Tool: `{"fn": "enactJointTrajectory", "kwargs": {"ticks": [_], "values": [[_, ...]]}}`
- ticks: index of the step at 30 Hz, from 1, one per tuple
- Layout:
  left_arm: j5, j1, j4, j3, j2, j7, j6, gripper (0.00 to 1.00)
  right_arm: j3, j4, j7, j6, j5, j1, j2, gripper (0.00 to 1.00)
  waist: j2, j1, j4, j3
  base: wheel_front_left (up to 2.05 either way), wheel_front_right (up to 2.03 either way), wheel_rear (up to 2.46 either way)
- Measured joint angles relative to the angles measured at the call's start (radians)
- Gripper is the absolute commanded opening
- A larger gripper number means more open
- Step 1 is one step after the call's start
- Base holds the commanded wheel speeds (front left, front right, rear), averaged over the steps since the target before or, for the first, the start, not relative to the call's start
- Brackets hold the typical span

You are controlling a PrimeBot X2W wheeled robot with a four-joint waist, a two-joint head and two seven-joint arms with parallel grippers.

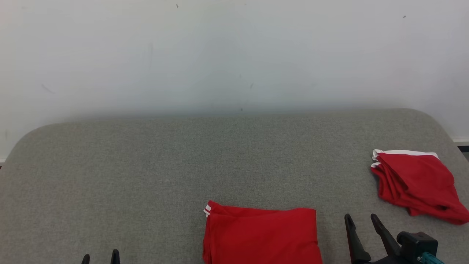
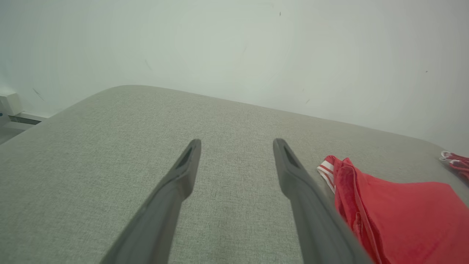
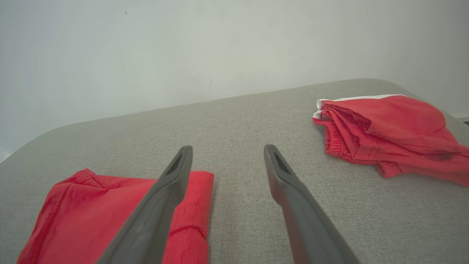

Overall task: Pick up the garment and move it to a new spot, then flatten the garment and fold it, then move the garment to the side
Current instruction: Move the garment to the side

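Observation:
A red garment (image 1: 260,234) with white stripes at one corner lies folded into a neat rectangle at the front middle of the grey padded table (image 1: 146,172). It also appears in the left wrist view (image 2: 395,216) and the right wrist view (image 3: 91,212). My left gripper (image 1: 100,257) stands open over bare fabric to the garment's left (image 2: 237,143), holding nothing. Just right of the garment, my right gripper (image 1: 361,218) is open and empty (image 3: 228,148), its left finger over bare table beside the garment's right edge.
A second red garment (image 1: 414,183) with a white waistband lies loosely folded near the table's right edge (image 3: 384,128). A pale wall (image 1: 234,55) rises behind the table. The table's corners are rounded.

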Motion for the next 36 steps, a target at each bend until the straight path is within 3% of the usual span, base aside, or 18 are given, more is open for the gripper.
{"fn": "enactJointTrajectory", "kwargs": {"ticks": [7,13,19,25,33,34,35,36], "values": [[0.006,-0.005,0.004,0.001,-0.002,0.000,-0.003,1.00,0.002,0.017,0.064,0.000,0.006,-0.001,0.000,1.00,0.0000,0.0000,0.005,0.004,0.00,0.00,0.00],[0.013,-0.013,0.003,0.004,-0.005,0.000,-0.009,1.00,0.008,0.060,0.368,0.000,0.062,-0.004,0.000,1.00,0.0000,0.0000,0.011,0.007,0.00,0.00,0.00],[0.016,-0.018,0.004,-0.004,-0.012,0.000,-0.009,1.00,0.018,0.096,0.538,0.000,0.067,-0.082,0.001,1.00,0.0000,0.0000,0.022,0.017,0.00,0.00,0.00],[0.022,-0.025,0.006,-0.019,-0.014,0.000,-0.010,1.00,0.022,0.188,0.622,0.000,0.046,-0.152,0.000,1.00,0.0001,0.0000,0.046,0.031,0.00,0.00,0.00],[0.021,-0.040,0.021,-0.034,-0.009,0.000,-0.011,1.00,0.049,0.339,0.632,0.000,0.032,-0.231,0.000,1.00,0.0000,0.0000,0.085,0.053,0.00,0.00,0.00],[0.019,-0.040,0.023,-0.037,-0.008,0.000,-0.011,1.00,0.049,0.356,0.632,0.000,0.034,-0.241,-0.001,0.64,0.0000,0.0000,0.090,0.055,0.00,0.00,0.00],[0.015,-0.041,0.024,-0.039,-0.007,0.000,-0.011,1.00,0.054,0.371,0.634,0.000,0.035,-0.246,-0.001,0.36,0.0000,0.0000,0.094,0.056,0.00,0.00,0.00],[0.014,-0.042,0.024,-0.039,-0.005,0.000,-0.014,1.00,0.058,0.384,0.634,0.000,0.037,-0.251,-0.003,0.16,0.0000,0.0000,0.098,0.057,0.00,0.00,0.00]]}}
